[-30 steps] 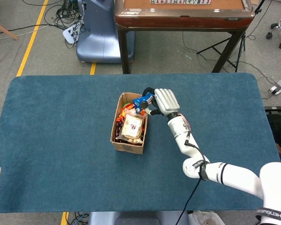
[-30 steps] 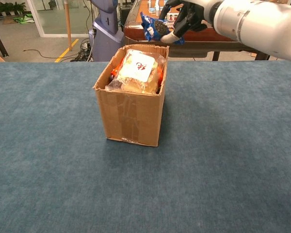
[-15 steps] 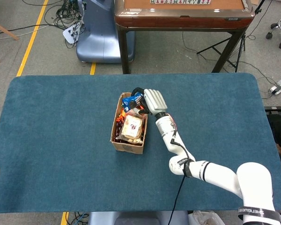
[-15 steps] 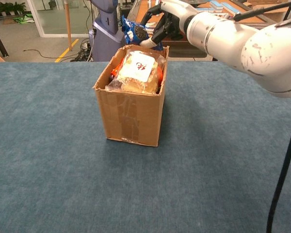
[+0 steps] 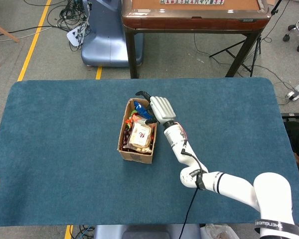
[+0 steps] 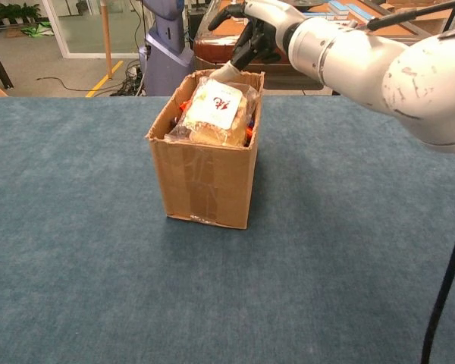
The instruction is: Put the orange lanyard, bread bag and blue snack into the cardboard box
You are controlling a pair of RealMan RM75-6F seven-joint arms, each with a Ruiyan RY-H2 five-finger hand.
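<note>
All three items lay in the box (image 5: 134,155); the right hand (image 5: 158,107) hovered at its far end, fingers apart and empty.

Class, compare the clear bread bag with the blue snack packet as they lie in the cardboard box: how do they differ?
The clear bread bag looks larger and fills the box's near end; the blue snack packet is smaller and sits at the far end. The bread bag is transparent with a white label, fully on show; the snack packet is opaque blue, partly hidden. Both are inside the brown cardboard box.
</note>
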